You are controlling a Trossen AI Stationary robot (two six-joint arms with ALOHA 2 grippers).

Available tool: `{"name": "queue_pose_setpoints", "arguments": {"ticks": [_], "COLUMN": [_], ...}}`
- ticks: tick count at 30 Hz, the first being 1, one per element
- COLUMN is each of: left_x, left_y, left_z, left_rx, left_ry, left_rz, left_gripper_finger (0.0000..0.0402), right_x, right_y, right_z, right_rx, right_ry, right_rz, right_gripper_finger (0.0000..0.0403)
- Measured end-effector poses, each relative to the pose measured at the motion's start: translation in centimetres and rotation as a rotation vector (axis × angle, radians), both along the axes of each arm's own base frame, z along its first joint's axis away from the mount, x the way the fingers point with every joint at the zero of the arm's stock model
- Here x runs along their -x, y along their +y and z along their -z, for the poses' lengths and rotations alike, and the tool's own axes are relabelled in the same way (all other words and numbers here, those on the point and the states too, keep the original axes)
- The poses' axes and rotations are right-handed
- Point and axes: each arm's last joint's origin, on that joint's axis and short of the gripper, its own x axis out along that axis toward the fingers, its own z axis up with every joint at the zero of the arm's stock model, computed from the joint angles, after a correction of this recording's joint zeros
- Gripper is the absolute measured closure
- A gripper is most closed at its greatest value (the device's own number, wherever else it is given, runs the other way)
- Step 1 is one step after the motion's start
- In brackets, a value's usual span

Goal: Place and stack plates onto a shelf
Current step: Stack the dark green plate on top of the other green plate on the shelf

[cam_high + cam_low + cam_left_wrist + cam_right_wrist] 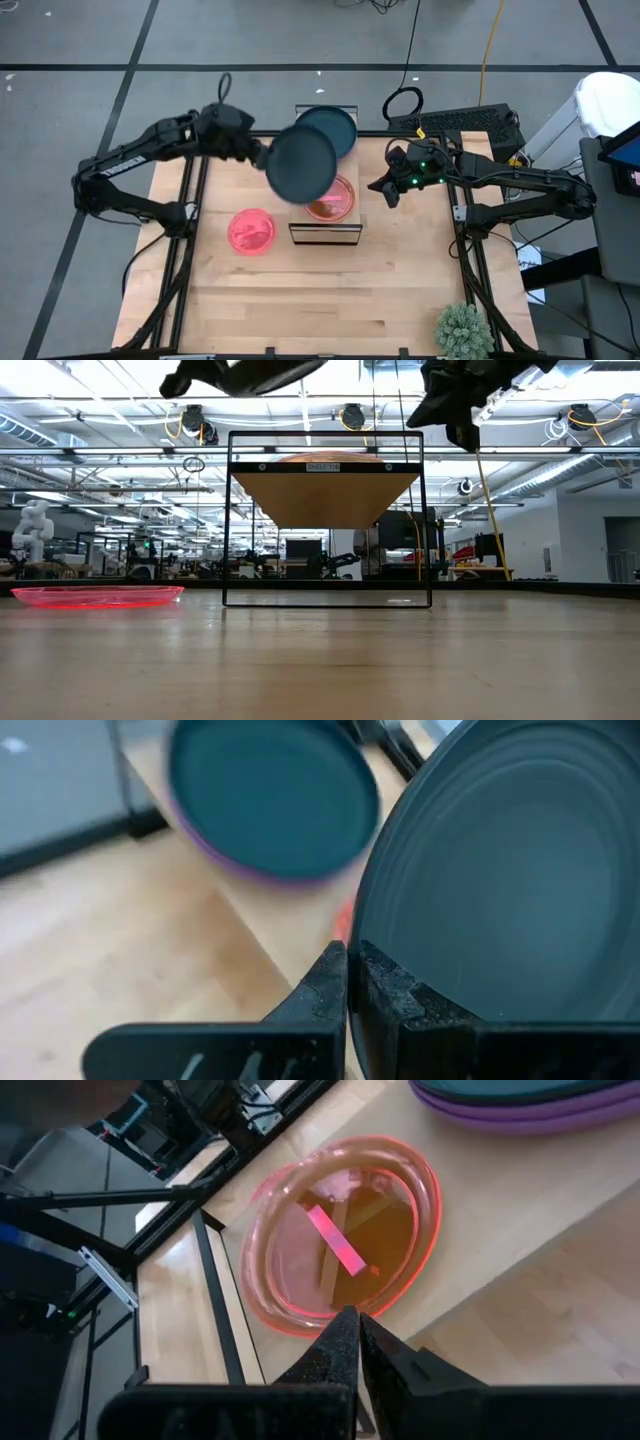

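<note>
Left pincer [262, 153] grips dark plate [300, 163]; shelf label reads "SHELF" and a number.

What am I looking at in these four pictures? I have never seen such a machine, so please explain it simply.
This is a robot with two dark arms at a wooden table. One picture looks down from above, one looks level across the table, and two come from cameras on the arms' wrists.

The left gripper is shut on the rim of a dark plate, held in the air above the shelf, a small rack with a wood top. On the shelf lie a pink plate and a stack of purple plates with a dark one on top. Another pink plate lies on the table. The right gripper, empty and shut, hangs beside the shelf.
</note>
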Motion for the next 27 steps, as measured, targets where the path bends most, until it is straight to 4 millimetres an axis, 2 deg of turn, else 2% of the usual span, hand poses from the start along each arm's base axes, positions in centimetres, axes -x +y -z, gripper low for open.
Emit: {"name": "queue_pose_setpoints", "arguments": {"ticks": [7, 14, 21, 27], "left_x": [0.1, -1.3, -2.8, -2.9], "left_y": [4.0, 8.0, 10.3, 11.5], "left_z": [-1.1, 0.0, -0.2, -0.3], "left_rx": [-0.109, -0.105, -0.220, -0.233], "left_ry": [-0.126, -0.162, -0.265, -0.312], "left_rz": [-0.142, -0.156, -0.162, -0.216], "left_gripper_finger": [0.0392, 0.0392, 0.0392, 0.0392], "right_x": [-0.2, -0.2, -0.2, -0.2], "right_y": [0.0, -0.1, 0.0, -0.1], "right_z": [-0.3, -0.3, -0.3, -0.4], "right_rx": [0.029, 0.110, 0.062, 0.089], "right_ry": [-0.035, -0.034, -0.038, -0.043], "right_rz": [-0.012, -0.061, -0.030, -0.039], "right_gripper_finger": [0.0403, 0.0403, 0.0403, 0.0403]}}
